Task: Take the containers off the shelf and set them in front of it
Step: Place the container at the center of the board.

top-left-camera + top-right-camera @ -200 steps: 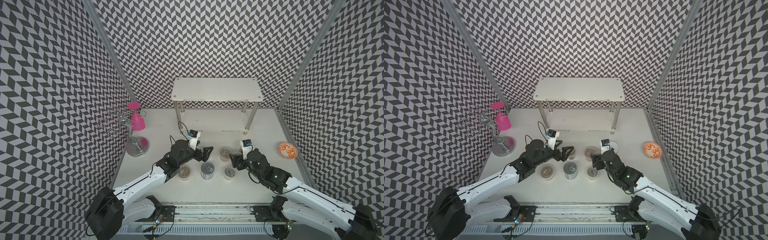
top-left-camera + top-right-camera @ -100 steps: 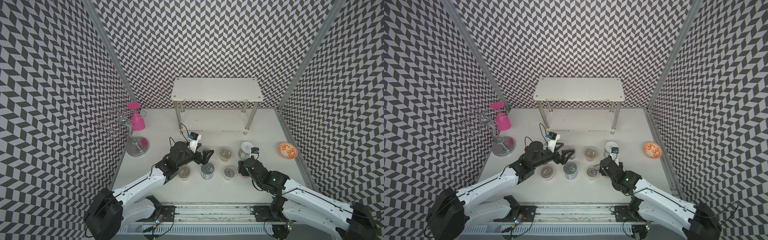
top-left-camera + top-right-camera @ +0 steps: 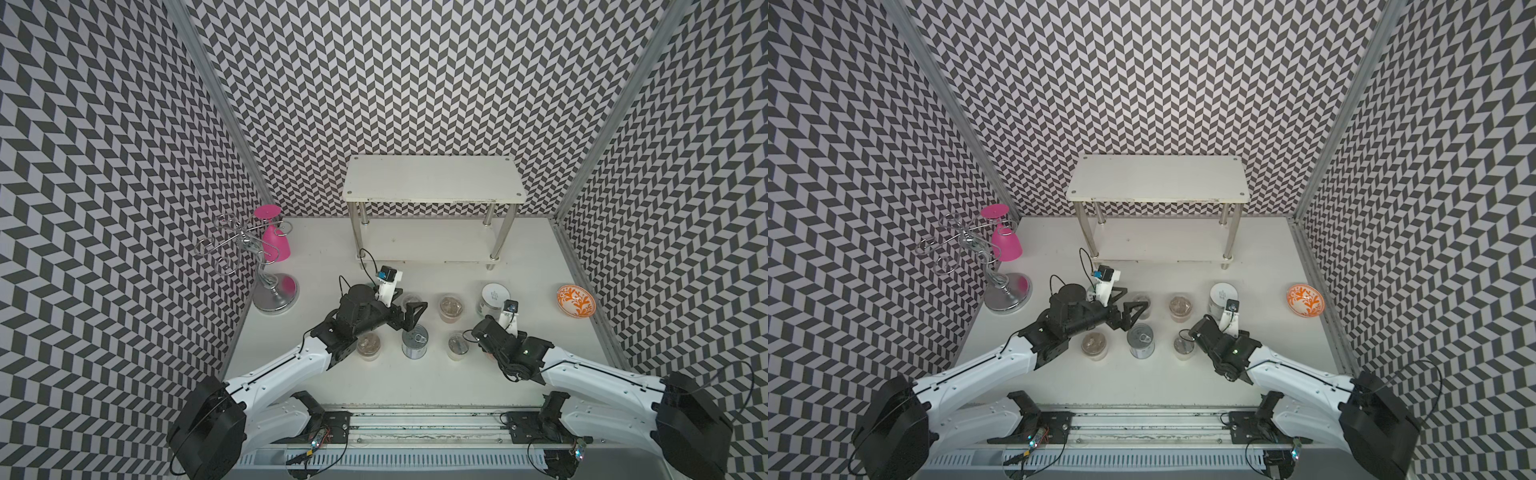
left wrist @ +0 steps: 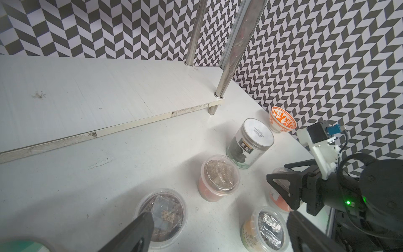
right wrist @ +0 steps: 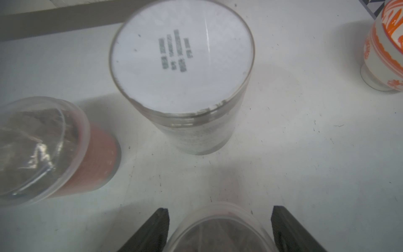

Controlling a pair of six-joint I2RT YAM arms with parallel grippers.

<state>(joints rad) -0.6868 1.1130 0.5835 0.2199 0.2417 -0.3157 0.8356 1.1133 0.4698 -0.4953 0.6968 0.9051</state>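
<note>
Chevron walls box in a white table (image 3: 415,386), and at its far side stands the shelf (image 3: 432,178), both tiers bare in both top views. The containers stand on the table in front of it. The far row has two tubs (image 3: 451,307) and the white-lidded jar (image 3: 493,298). The near row has a tub (image 3: 368,347), the can (image 3: 414,341) and another tub (image 3: 458,347). A seventh tub (image 5: 218,235), just on the near side of the jar, sits between the fingers of the right gripper (image 5: 217,220). The fingers press on each side of its rim, so that claw is closed and grips the tub. The left gripper (image 3: 409,303) hangs spread wide and empty over the leftmost far tub. A blurred teal lid (image 4: 21,245) at the edge of the left wrist view may be one more container down on the table, though I cannot tell. The dish (image 3: 575,300) and the goblet (image 3: 274,243) on its stand (image 3: 274,291) sit well off to the sides. Judging by the bare shelf, the unloading looks nearly finished. Little seems left beyond letting go of the held tub and drawing both arms clear without knocking the closely packed tubs.
</note>
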